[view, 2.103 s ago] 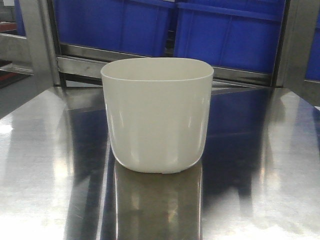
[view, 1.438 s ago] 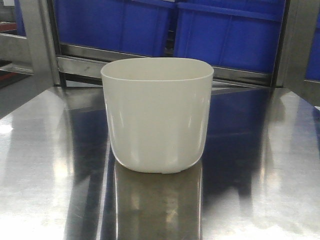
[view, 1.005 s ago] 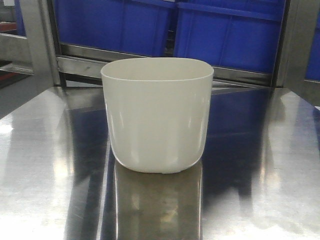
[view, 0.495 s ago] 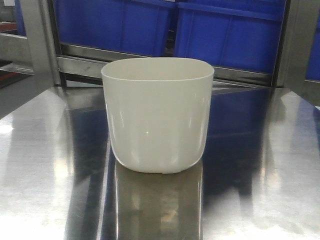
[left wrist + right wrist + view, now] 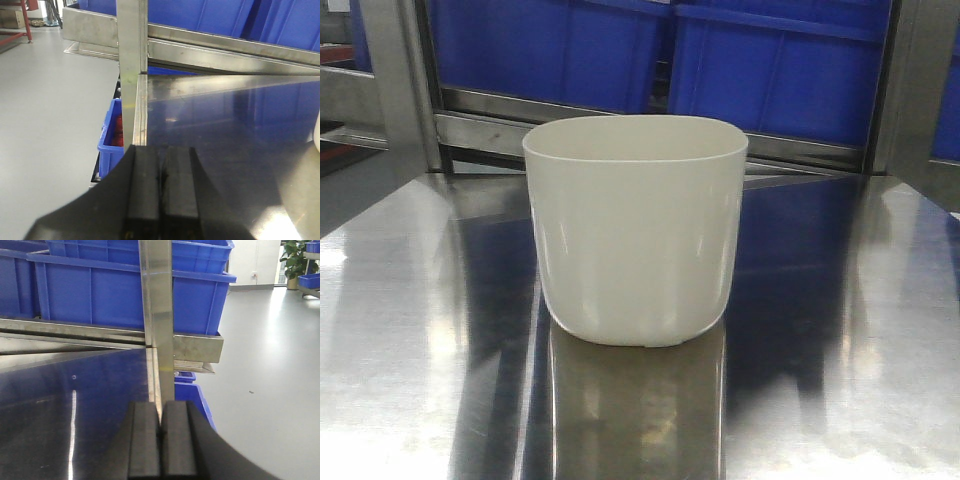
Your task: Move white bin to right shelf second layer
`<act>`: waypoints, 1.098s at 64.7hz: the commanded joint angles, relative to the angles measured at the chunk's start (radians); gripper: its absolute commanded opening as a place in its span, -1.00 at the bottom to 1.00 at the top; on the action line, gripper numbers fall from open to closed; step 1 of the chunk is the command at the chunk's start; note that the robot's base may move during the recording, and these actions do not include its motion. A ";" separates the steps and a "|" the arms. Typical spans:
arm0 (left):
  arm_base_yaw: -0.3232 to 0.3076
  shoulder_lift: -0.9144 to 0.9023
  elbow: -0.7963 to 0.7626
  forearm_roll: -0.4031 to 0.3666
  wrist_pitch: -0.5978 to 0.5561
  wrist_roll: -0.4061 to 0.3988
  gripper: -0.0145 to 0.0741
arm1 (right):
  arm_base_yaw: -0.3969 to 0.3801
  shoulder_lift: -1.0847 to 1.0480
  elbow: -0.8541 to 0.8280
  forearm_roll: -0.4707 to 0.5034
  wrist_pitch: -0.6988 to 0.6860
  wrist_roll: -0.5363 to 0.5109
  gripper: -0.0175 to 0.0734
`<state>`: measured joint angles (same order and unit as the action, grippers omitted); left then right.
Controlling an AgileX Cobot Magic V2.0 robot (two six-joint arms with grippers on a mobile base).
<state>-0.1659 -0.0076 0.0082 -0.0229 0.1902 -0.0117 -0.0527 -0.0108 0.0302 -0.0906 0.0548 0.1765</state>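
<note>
Nothing has visibly shifted since the earlier front views; the whole scene lies as it did. The steel tabletop (image 5: 840, 330) fills the foreground, polished enough to mirror what stands on and behind it. Behind its far edge, large blue crates (image 5: 780, 70) sit side by side on a steel rack, with a steel upright post (image 5: 132, 50) at the table's left corner and another post (image 5: 159, 300) at its right corner. A smaller blue crate (image 5: 111, 137) shows below the table on the left side. The white bin (image 5: 635, 230) stands upright near the middle of the tabletop, mouth up, untouched, its reflection directly beneath it; a sliver of its wall shows at the right edge of the left wrist view. The left gripper (image 5: 161, 152) hangs over the table's left edge with its black pads pressed together on nothing. The right gripper (image 5: 160, 410) is likewise closed and empty near the right corner post.
</note>
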 commanded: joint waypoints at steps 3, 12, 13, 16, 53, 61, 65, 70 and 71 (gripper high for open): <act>-0.007 -0.015 0.027 -0.001 -0.090 -0.010 -0.48 | -0.002 -0.017 0.000 -0.012 -0.090 -0.009 -0.49; -0.007 -0.015 0.027 -0.001 -0.090 -0.010 -0.48 | -0.002 -0.017 0.000 -0.012 -0.088 -0.009 -0.49; -0.007 -0.015 0.027 -0.001 -0.090 -0.010 -0.48 | -0.002 -0.017 0.000 -0.012 -0.088 -0.009 -0.49; -0.007 -0.015 0.027 -0.001 -0.090 -0.010 -0.48 | -0.002 -0.017 0.000 -0.012 -0.088 -0.009 -0.49; -0.007 -0.015 0.027 -0.001 -0.090 -0.010 -0.48 | -0.002 -0.017 0.000 -0.012 -0.087 -0.009 -0.49; -0.007 -0.015 0.027 -0.001 -0.090 -0.010 -0.48 | -0.002 -0.017 0.000 -0.012 -0.087 -0.009 -0.49; -0.007 -0.015 0.027 -0.001 -0.090 -0.010 -0.48 | -0.002 -0.017 0.000 -0.012 -0.087 -0.009 -0.49; -0.007 -0.015 0.027 -0.001 -0.090 -0.010 -0.48 | -0.002 -0.017 0.000 -0.012 -0.086 -0.009 -0.49; -0.007 -0.015 0.027 -0.001 -0.090 -0.010 -0.48 | -0.002 -0.017 0.000 -0.012 -0.084 -0.009 -0.49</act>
<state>-0.1659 -0.0076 0.0082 -0.0229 0.1902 -0.0117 -0.0527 -0.0108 0.0302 -0.0906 0.0548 0.1765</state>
